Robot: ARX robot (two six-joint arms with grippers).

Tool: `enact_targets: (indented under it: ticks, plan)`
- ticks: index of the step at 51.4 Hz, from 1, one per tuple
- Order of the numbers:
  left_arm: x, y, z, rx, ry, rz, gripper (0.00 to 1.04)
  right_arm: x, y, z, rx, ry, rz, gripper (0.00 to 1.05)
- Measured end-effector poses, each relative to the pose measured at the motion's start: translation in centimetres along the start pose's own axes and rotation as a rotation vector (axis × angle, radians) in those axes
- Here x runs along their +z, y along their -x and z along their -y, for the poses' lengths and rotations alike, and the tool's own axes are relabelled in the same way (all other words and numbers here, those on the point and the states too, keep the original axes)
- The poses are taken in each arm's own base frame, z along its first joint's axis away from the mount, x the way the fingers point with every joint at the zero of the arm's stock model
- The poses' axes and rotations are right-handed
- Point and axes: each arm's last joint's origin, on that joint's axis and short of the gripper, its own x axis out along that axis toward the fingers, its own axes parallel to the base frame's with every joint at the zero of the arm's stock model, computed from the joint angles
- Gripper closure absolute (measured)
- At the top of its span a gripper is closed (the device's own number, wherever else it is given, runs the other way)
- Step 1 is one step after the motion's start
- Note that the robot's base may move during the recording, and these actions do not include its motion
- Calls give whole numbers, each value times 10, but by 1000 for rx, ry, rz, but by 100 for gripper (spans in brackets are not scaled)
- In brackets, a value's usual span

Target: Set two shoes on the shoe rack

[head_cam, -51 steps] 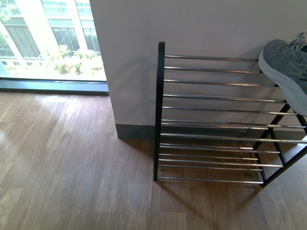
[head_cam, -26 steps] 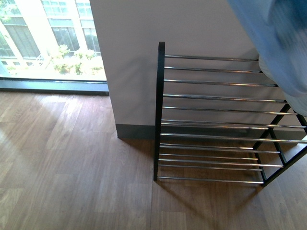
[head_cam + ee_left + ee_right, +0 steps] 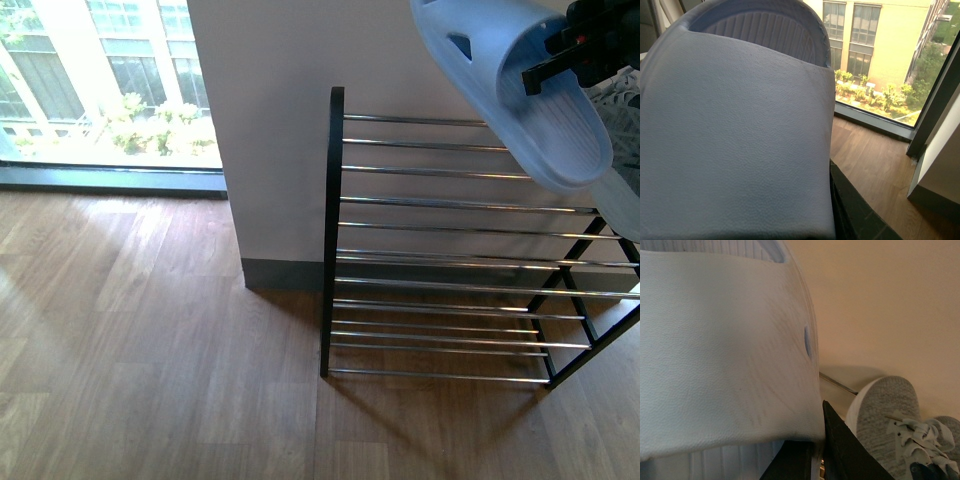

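The shoe rack (image 3: 440, 205) has a black frame and chrome bars and stands against the wall. One grey knit shoe (image 3: 625, 130) lies on its top tier at the far right, mostly hidden. In the right wrist view both grey shoes show, one (image 3: 885, 410) beside the other (image 3: 945, 435). My right gripper (image 3: 590, 45) is shut on a blue slipper (image 3: 520, 90) held tilted above the top tier, in front of the shoe. Its dark fingers (image 3: 845, 450) pinch the slipper's strap (image 3: 725, 350). My left gripper (image 3: 827, 215) is shut on another blue slipper (image 3: 735, 125), which fills its wrist view.
A white wall corner (image 3: 270, 150) with a grey skirting stands left of the rack. A large window (image 3: 110, 80) sits further left. Wooden floor (image 3: 150, 350) spreads in front of the rack. The left arm does not show in the front view.
Earlier only the grey shoe showed at the rack's top right. The blue slipper in my right gripper swept in from above and now covers most of that shoe.
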Motion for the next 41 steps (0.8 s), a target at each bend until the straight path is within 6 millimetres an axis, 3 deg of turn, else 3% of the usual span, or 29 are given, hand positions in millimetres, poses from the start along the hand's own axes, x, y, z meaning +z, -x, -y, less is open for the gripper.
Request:
enact_targets:
  ticks: [17,41]
  plan:
    - [0,0,0,0,0,0,103,-14,-43,10,-73,2,-92,103]
    - [0,0,0,0,0,0,103,-40,-71,15,-140,-43,-223,103]
